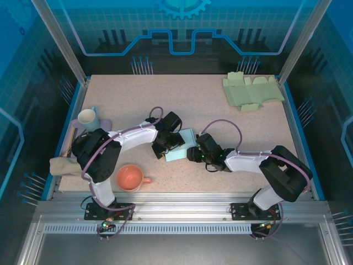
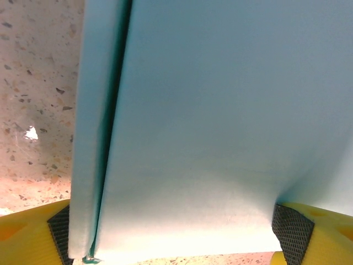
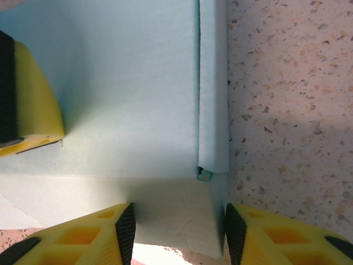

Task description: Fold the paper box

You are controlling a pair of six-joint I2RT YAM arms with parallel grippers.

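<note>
My right jaws pinch a paper box (image 3: 110,83) corner; left jaws, spread wide, seem clamped across it.

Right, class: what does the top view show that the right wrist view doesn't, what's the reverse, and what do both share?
Top view: a flat green blank at the far right, and a mug, a cup and a cloth on the left.
Right wrist view: close up, the flap folded along the right edge of the box, and the right hand closed on its near corner.
Both: the blue box on the speckled table, with the left hand at it too.
</note>
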